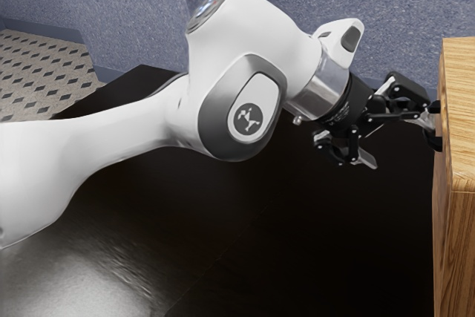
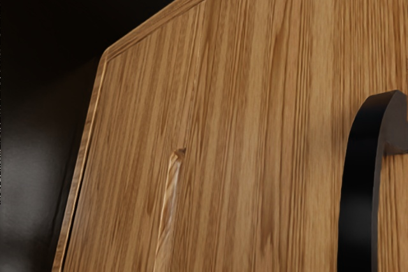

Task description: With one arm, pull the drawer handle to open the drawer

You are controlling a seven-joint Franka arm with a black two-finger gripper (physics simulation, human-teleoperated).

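The drawer [image 2: 255, 125] has a flat wooden front of warm light brown, with long straight grain and a thin paler border with a rounded corner. On this front sits the handle [image 2: 363, 176], a black smooth bar that bends in a curve and stands out from the wood. In the exterior view the wooden cabinet [image 1: 454, 146] stands at the right edge of the frame, on the dark glossy tabletop [image 1: 223, 257]. The white arm [image 1: 237, 72] reaches from the left toward it. The pincer [image 1: 401, 150] is spread wide: one finger is close against the cabinet front, the other hangs lower and apart from it, over the tabletop.
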